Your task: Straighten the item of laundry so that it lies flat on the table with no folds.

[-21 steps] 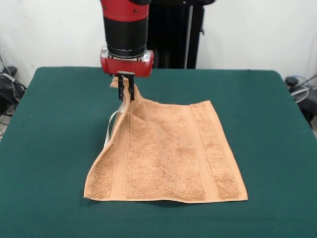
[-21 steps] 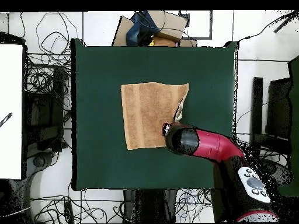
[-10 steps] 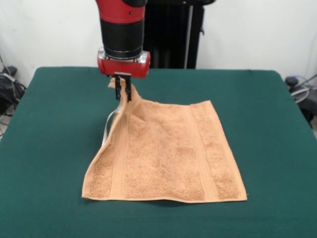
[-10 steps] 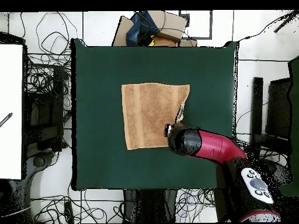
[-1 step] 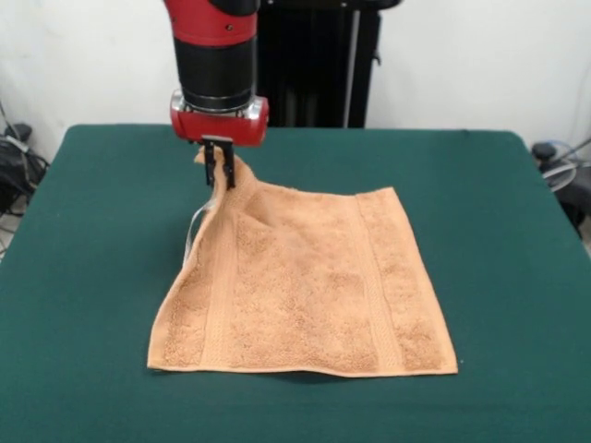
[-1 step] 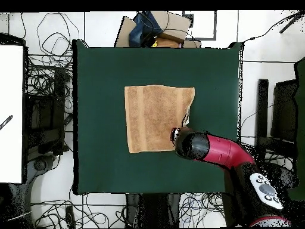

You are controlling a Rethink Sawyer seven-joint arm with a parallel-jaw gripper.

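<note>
The light orange-tan towel (image 5: 309,277) lies mostly spread on the dark green table (image 5: 499,212), two woven bands running across it. Its far left corner is lifted off the surface, pinched in my gripper (image 5: 219,173), which is shut on that corner. From the raised corner the left edge slopes down to the table, with a pale tag showing along it. In the overhead view the towel (image 6: 155,118) sits mid-table and the red arm covers the gripper at the towel's lower right corner.
Tangled cables (image 6: 41,83) lie on the floor around the table. A white panel (image 6: 11,113) stands at the overhead view's left, and boxes and bags (image 6: 156,27) sit beyond the table's top edge.
My gripper has moved left in the front view, pulling the held corner outward. The towel's left edge has slid left with it and the fold near that corner has flattened somewhat.
</note>
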